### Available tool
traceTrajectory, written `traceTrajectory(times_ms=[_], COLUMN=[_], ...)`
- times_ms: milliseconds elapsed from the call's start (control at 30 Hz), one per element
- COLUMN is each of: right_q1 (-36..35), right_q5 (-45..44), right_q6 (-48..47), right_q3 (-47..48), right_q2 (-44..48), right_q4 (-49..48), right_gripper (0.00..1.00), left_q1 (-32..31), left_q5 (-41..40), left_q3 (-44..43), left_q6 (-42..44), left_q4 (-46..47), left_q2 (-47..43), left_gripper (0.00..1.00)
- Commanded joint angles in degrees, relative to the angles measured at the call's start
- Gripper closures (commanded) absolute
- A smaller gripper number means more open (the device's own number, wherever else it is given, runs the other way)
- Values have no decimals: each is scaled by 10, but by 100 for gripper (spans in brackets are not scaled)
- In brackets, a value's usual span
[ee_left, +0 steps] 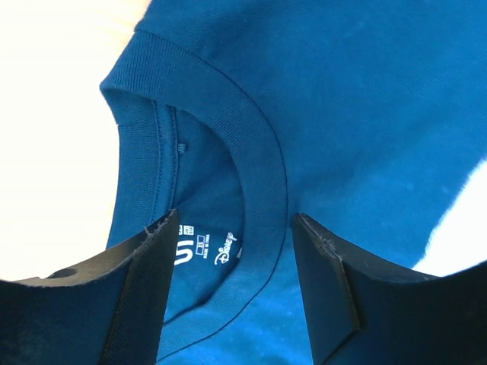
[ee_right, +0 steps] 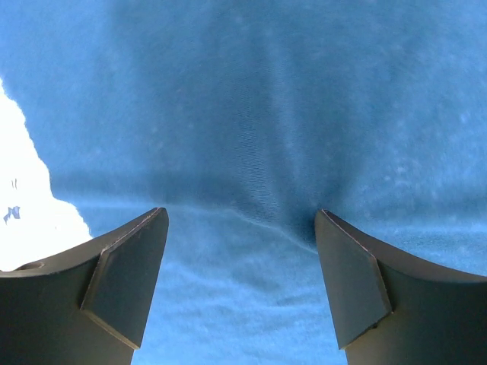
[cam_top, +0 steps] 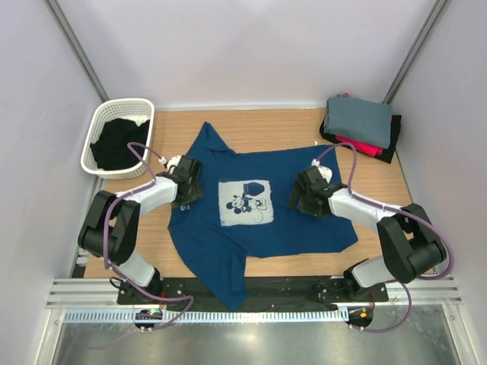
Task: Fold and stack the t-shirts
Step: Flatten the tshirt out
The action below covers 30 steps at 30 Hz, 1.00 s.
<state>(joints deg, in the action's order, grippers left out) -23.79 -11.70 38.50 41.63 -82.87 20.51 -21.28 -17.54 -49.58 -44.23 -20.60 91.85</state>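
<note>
A navy blue t-shirt with a pale Mickey Mouse print lies spread face up on the wooden table. Its collar points left and its hem right. My left gripper is open, low over the ribbed collar, and the neck label shows between its fingers. On the shirt's right part, my right gripper hangs open just above smooth blue cloth with a faint crease. Neither gripper pinches any cloth. Folded grey, red and black t-shirts are stacked at the back right.
A white plastic basket holding dark cloth stands at the back left corner. Pale walls close in the table on three sides. Bare wood shows behind the shirt, and one sleeve hangs over the near edge.
</note>
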Motion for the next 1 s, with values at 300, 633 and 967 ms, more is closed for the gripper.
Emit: traceTrajectory(times_ms=[300,633,967], right_q1=[-84,-83,-83], right_q5=[-7,-43,-55], right_q6=[87,-61,-145], right_q3=[-16,222,389], right_q2=[24,-40,-131], right_q4=[55,72,53], right_gripper=[16,17,18], left_q1=[68,63,66], left_q5=[-90,5,91], left_q3=[-24,-177,-290], left_q6=[46,104,15], left_q4=[-94,-114,19], left_q2=[-17,-19,133], left_gripper=[36,38,41])
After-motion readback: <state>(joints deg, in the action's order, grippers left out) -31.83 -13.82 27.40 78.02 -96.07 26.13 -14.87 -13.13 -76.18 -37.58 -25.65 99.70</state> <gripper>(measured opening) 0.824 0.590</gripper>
